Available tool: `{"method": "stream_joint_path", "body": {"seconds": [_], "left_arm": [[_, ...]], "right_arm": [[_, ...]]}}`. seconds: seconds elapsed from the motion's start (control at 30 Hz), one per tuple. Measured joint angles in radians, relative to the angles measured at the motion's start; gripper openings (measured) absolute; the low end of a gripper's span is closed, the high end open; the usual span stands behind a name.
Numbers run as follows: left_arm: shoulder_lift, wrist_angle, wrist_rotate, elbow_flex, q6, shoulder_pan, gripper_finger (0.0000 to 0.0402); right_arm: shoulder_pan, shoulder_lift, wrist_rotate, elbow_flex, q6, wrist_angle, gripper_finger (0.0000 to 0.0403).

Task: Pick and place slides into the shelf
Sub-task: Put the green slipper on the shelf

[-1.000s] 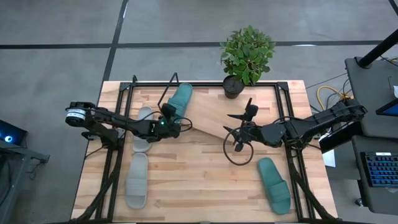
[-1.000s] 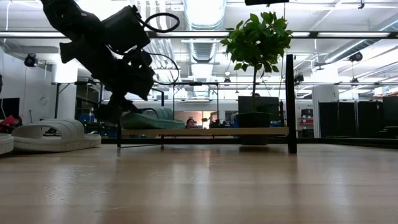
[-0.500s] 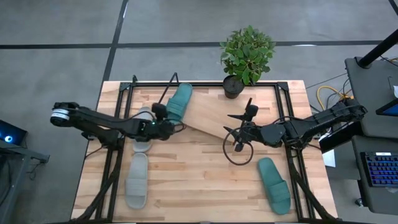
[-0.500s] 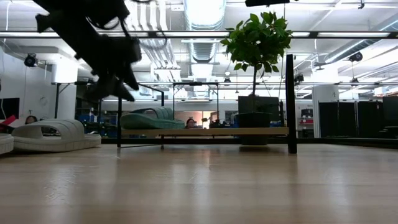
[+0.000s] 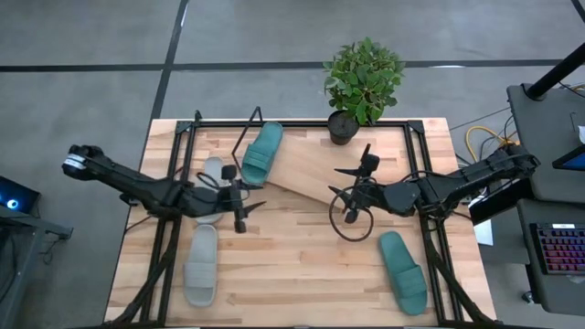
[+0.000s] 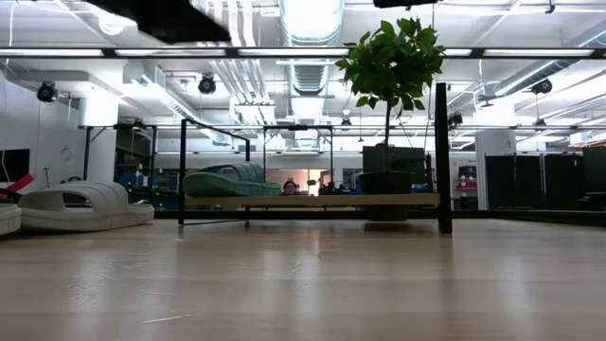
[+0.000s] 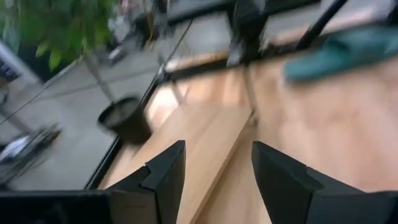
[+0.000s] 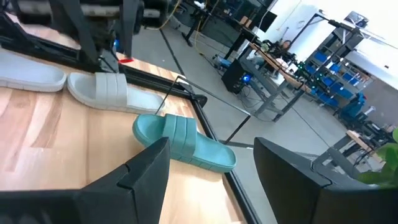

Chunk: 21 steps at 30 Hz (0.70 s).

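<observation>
High view: you are looking down on a counter [image 5: 302, 265] where one teal slide [image 5: 262, 153] is lying on the shelf [image 5: 315, 164] at its far left end. Two grey slides [image 5: 201, 265] are waiting at the left and a second teal slide [image 5: 403, 271] at the near right. Your left pincer [image 5: 240, 203] is hanging open and empty just beside the grey pair, likely your next pick. Your right pincer [image 5: 352, 203] is idling open, empty, mid-counter.
</observation>
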Motion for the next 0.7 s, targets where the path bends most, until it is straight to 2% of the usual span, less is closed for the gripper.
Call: {"method": "stream_joint_path", "body": {"seconds": [0.17, 0.37, 0.47, 0.63, 0.7], "left_arm": [[-0.027, 0.056, 0.004, 0.001, -0.079, -0.016, 0.0143], [-0.031, 0.067, 0.059, -0.002, -0.037, -0.018, 0.0055], [-0.030, 0.084, 0.161, 0.002, -0.027, -0.018, 0.0010], [-0.031, 0.146, 0.422, 0.000, -0.028, -0.019, 0.0015], [-0.030, 0.169, 0.458, -0.004, -0.031, -0.020, 0.0015]], "right_arm": [[0.109, -0.015, 0.000, 0.020, -0.032, -0.002, 0.0207], [0.302, -0.025, 0.000, 0.066, 0.099, -0.129, 0.0193], [0.395, -0.026, -0.001, 0.090, 0.181, -0.207, 0.0189], [0.523, -0.026, -0.005, 0.108, 0.247, -0.391, 0.0187], [0.561, -0.026, -0.020, 0.113, 0.259, -0.503, 0.0187]]}}
